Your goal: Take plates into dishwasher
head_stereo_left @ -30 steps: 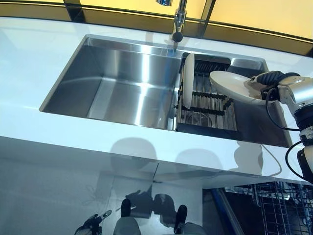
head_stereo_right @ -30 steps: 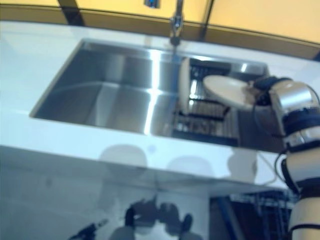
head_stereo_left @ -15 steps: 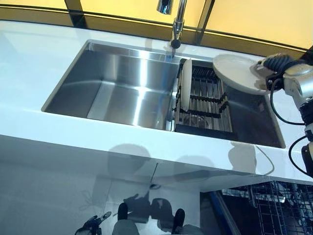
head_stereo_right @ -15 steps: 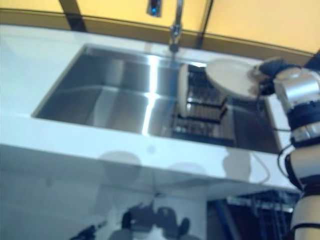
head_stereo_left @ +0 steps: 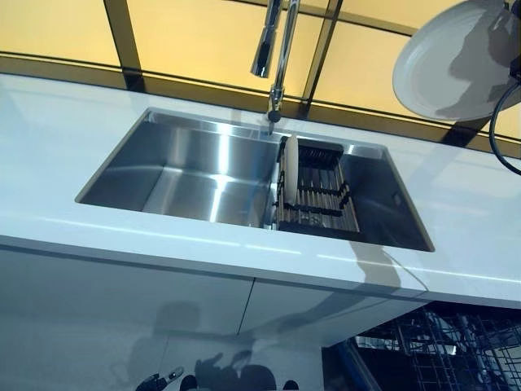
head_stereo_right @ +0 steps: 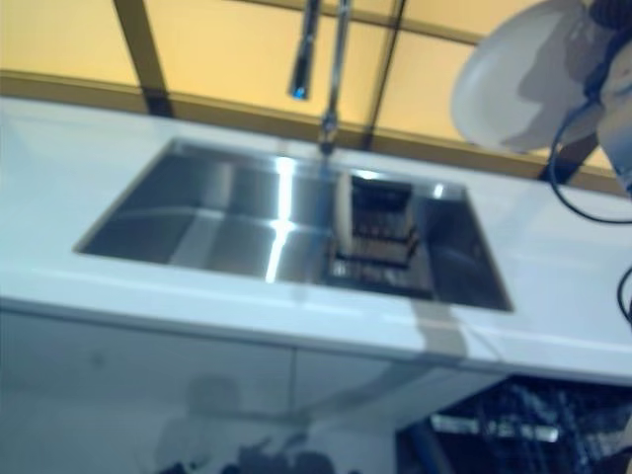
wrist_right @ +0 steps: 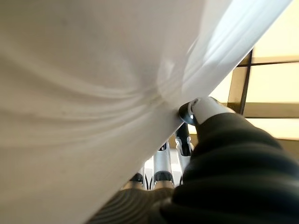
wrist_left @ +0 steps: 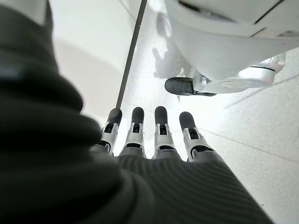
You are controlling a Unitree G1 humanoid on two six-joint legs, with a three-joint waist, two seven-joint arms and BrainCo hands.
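One white plate [head_stereo_left: 456, 61] pinched in right hand [wrist_right: 201, 112], another racked in sink [head_stereo_left: 179, 155]

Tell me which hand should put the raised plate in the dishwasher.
Right. The right hand already pinches the white plate, raised above the counter; the left hand hangs open.

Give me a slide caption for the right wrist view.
Right robot hand pinching a white plate before yellow window panels.
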